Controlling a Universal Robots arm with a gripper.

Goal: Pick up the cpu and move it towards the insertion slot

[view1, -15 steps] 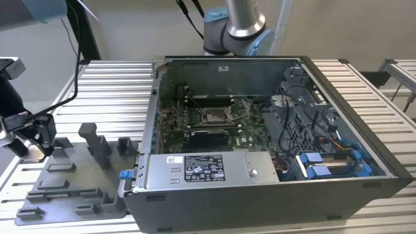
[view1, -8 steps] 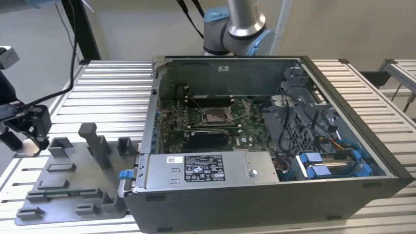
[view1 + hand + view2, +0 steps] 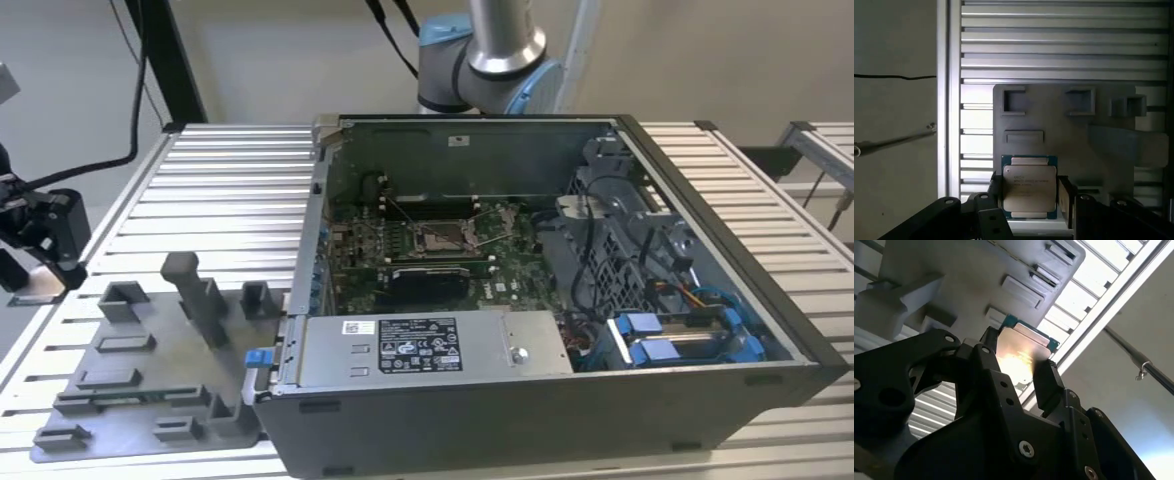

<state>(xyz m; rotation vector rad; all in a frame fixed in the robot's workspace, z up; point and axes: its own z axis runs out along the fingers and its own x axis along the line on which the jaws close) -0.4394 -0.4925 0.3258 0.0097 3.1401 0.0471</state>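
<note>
The cpu (image 3: pixel 1029 187) is a flat square chip with a pale metal top and a green rim. It sits between the black fingers (image 3: pixel 995 192) of my gripper (image 3: pixel 1029 195), which is shut on it. In the second wrist view the cpu (image 3: pixel 1021 352) is held by its two side edges in the gripper (image 3: pixel 1019 367), above the edge of the grey tray (image 3: pixel 979 270). In the exterior view my gripper (image 3: pixel 38 235) hangs at the far left, beyond the grey tray (image 3: pixel 147 380). The insertion slot (image 3: pixel 441 238) lies on the green board inside the open computer case, far to the exterior view's right of the gripper.
The computer case (image 3: pixel 561 400) has tall metal walls around the board. A black plate (image 3: pixel 427 285) lies just in front of the slot, with a power supply (image 3: pixel 414 348) and blue drive bays (image 3: pixel 681 340) nearby. Upright blocks (image 3: pixel 200 295) stand on the tray. The table is ribbed (image 3: pixel 227 200).
</note>
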